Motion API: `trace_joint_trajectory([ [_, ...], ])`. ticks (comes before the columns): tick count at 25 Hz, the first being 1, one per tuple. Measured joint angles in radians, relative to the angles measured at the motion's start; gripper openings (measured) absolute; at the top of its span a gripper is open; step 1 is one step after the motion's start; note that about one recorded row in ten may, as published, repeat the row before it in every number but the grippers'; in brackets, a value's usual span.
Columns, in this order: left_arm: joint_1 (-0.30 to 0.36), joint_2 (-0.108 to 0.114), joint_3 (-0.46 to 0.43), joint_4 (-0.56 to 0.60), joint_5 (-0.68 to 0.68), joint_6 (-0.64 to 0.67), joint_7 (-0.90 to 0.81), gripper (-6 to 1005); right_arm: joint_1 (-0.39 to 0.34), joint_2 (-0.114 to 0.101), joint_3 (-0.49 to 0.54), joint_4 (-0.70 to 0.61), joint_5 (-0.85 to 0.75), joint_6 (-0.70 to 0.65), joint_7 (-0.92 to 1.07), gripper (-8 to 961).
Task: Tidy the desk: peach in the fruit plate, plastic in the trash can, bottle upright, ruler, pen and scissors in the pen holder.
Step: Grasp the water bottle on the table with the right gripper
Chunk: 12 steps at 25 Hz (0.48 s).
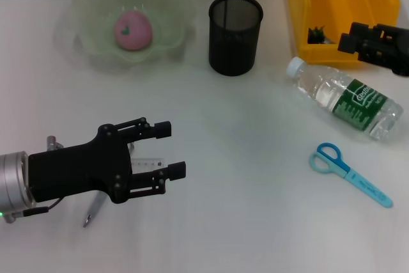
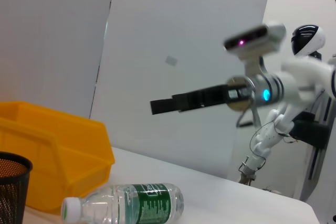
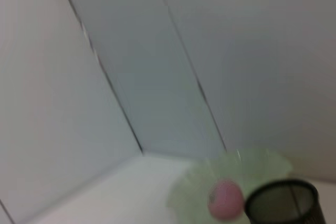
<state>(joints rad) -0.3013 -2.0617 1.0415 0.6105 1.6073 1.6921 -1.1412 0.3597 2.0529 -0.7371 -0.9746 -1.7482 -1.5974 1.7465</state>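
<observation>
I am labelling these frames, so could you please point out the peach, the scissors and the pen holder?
peach (image 1: 133, 29): head view, middle of the pink fruit in the plate.
scissors (image 1: 350, 174): head view, where handles meet the blades.
pen holder (image 1: 234, 41): head view, front of the black mesh wall.

white desk (image 1: 255, 222), grey wall panels (image 2: 184, 35)

Even, bright overhead light is washing the white counter (image 1: 255, 222) and leaving only soft shadows beneath the left pincer (image 1: 176, 151) and bottle (image 1: 348, 99), while the right wrist view is blurring the peach (image 3: 226, 199).
</observation>
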Motion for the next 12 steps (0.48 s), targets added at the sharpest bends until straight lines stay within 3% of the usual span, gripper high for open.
trace_joint_trajectory([
  [2, 0.001, 0.0, 0.0, 0.0, 0.0, 0.0, 0.0, 757, 0.061, 0.0, -0.003, -0.184, -0.164, -0.013, 0.198, 526],
  [6, 0.003, 0.0, 0.0, 0.0, 0.0, 0.003, 0.0, 758, 0.129, -0.003, -0.002, -0.322, -0.309, -0.034, 0.324, 533],
  [11, 0.011, 0.001, 0.0, 0.001, -0.004, 0.011, 0.0, 758, 0.25, -0.044, -0.002, -0.416, -0.526, -0.146, 0.467, 542],
  [12, 0.012, 0.001, 0.0, 0.002, -0.004, 0.012, 0.0, 758, 0.278, -0.054, -0.001, -0.419, -0.572, -0.182, 0.492, 582],
])
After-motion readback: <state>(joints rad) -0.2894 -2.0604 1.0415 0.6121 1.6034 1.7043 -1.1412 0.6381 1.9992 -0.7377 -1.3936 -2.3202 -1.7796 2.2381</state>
